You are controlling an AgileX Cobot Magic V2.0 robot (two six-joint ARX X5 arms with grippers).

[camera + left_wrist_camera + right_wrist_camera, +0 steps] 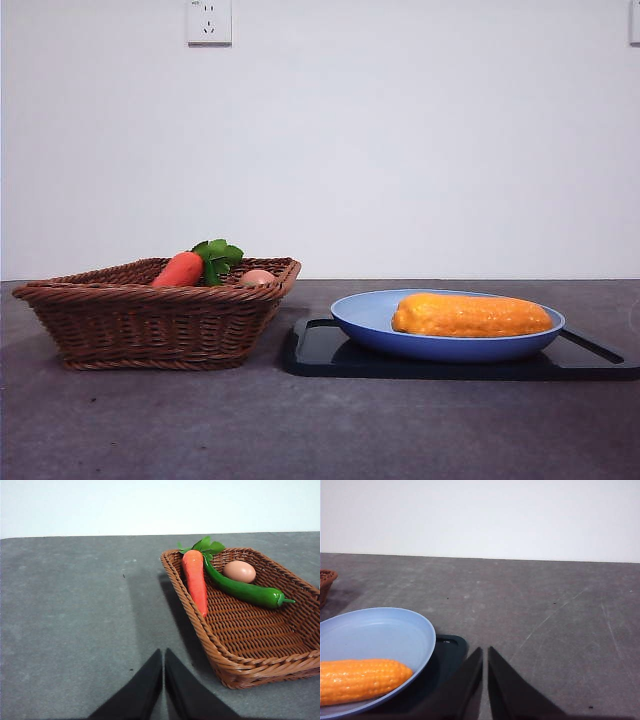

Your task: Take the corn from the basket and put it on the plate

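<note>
Grey tabletop [300, 430], white wall [400, 150]; both pincers [163, 652] [485, 651] closed, empty.

Orange-yellow bumpy corn [471, 315], light-blue plate [365, 318], brown woven basket [150, 325]

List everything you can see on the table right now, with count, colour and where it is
corn: one, orange-yellow, lying on the plate
plate: one, light blue, on the tray
tray: one, black, beside the basket
basket: one, brown wicker, on the table
carrot: one, red-orange, green leaves, in the basket
pepper: one, green, in the basket
egg: one, tan, in the basket
left gripper: black, shut, beside the basket
right gripper: black, shut, beside the tray
</note>
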